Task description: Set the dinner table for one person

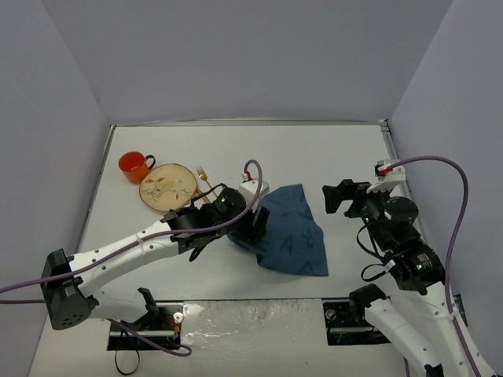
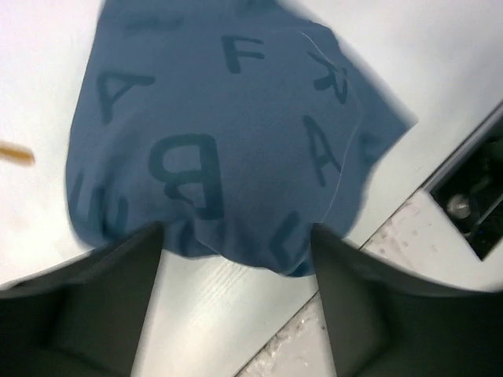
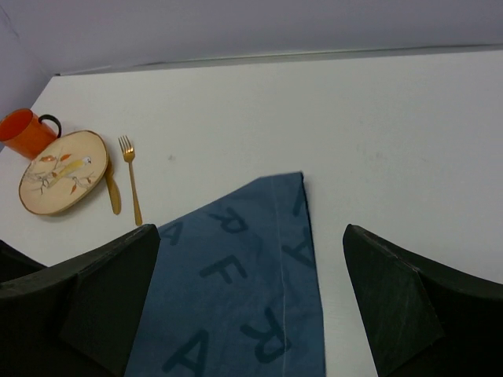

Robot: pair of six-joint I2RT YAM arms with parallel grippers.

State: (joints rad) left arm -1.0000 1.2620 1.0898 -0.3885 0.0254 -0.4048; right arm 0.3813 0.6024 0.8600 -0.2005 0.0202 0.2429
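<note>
Cloth (image 1: pixel 295 236) lies rumpled toward near edge of dinner table (image 1: pixel 330 153), plate (image 1: pixel 167 187), fork (image 1: pixel 203 179) and mug (image 1: pixel 135 165) nearer left edge, so probably the napkin; left gripper (image 2: pixel 236 236) jaws parted over it gripping nothing, right gripper (image 3: pixel 251 232) wide open, empty.

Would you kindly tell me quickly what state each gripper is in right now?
Left gripper: open, holding nothing; the blue letter-printed cloth lies free ahead of it.
Right gripper: open, holding nothing.

The dinner table (image 1: pixel 330 157) carries mug (image 1: pixel 135 165), plate (image 1: pixel 167 187), knife (image 3: pixel 112 192) and fork (image 1: pixel 203 177) together; a blue cloth (image 1: pixel 295 236) nearby.
</note>
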